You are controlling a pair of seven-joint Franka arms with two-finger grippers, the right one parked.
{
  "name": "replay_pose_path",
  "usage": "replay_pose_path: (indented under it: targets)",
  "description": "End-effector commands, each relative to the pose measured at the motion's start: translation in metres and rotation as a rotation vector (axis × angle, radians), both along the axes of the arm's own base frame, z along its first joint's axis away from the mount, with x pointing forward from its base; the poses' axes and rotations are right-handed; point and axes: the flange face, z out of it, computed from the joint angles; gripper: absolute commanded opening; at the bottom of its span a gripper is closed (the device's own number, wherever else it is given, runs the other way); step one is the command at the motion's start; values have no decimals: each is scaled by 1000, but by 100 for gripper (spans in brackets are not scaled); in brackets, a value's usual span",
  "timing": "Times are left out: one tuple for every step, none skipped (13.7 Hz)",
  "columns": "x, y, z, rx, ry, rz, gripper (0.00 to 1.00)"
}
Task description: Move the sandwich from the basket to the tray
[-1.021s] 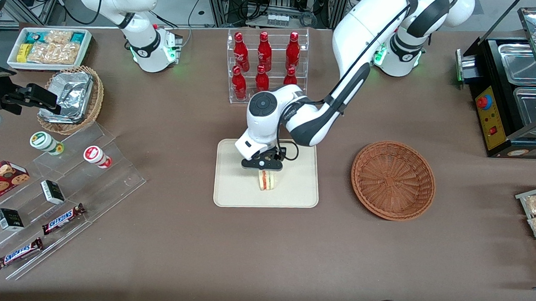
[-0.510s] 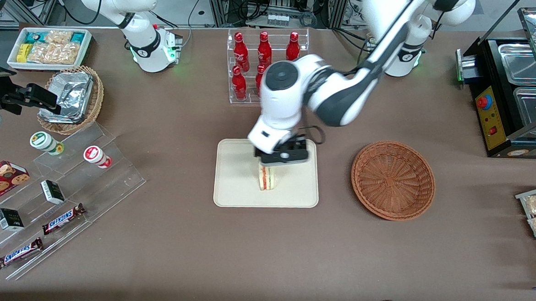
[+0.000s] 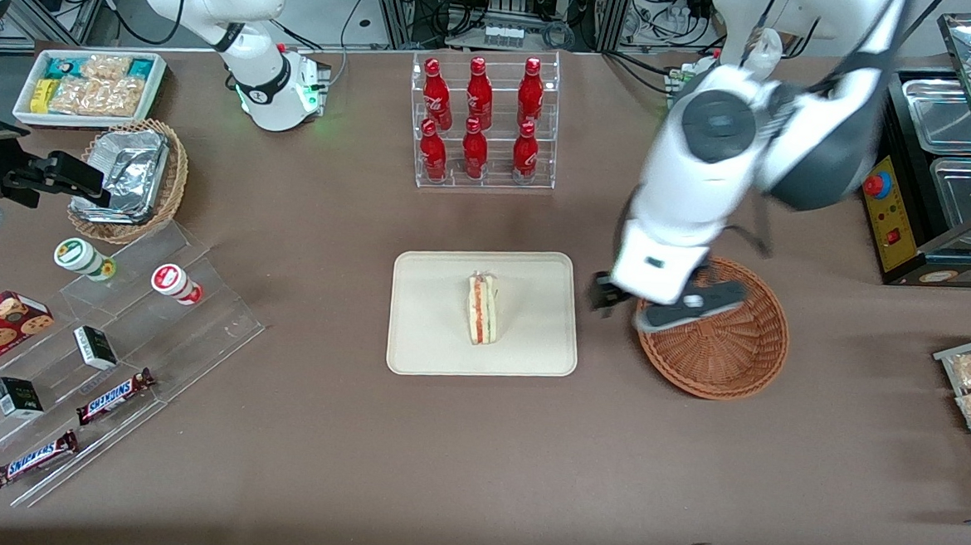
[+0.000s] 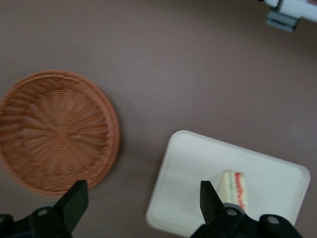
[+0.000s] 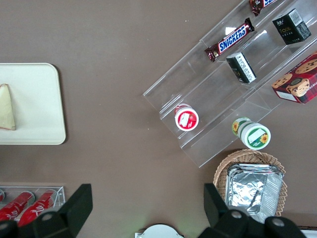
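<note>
The sandwich [image 3: 482, 308], a pale wedge with red, orange and green layers, lies on the cream tray [image 3: 432, 336] near its middle. It also shows in the left wrist view as the sandwich [image 4: 233, 186] on the tray [image 4: 193, 173], and in the right wrist view as the sandwich [image 5: 6, 108] on the tray [image 5: 37, 99]. The reddish-brown basket [image 3: 722, 351] stands beside the tray toward the working arm's end, and the basket [image 4: 57, 129] holds nothing. My gripper [image 3: 654, 308] hangs high over the basket's rim nearest the tray. The gripper [image 4: 142, 196] is open with nothing between its fingers.
A clear rack of red bottles [image 3: 483, 123] stands farther from the front camera than the tray. Toward the parked arm's end are a tan wicker basket with foil trays [image 3: 129, 179], a white box of snacks [image 3: 88, 85] and acrylic steps [image 3: 108, 344]. A black food warmer [image 3: 931, 179] sits at the working arm's end.
The gripper let go of the sandwich, rose off the tray and swung toward the basket. The sandwich stays on the tray.
</note>
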Motion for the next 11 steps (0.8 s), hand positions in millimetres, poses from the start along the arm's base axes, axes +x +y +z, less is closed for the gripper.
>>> replay_pose_path:
  targets:
    - [-11,52,26,17,37,-47,99]
    - [-10,74,33,27,56,-75,99]
    - [-12,89,41,19,72,-96,99]
    - [-12,108,48,10,85,-109,99]
    - [-14,125,55,9,93,-128,99]
    - [-16,138,61,13,103,-150,99]
    - [-18,152,66,16,111,-165,99]
    - [-22,164,68,13,116,-183,99]
    - [-30,172,70,8,119,-219,99]
    - [-37,192,74,11,114,-244,100]
    - [-41,206,77,2,113,-276,100]
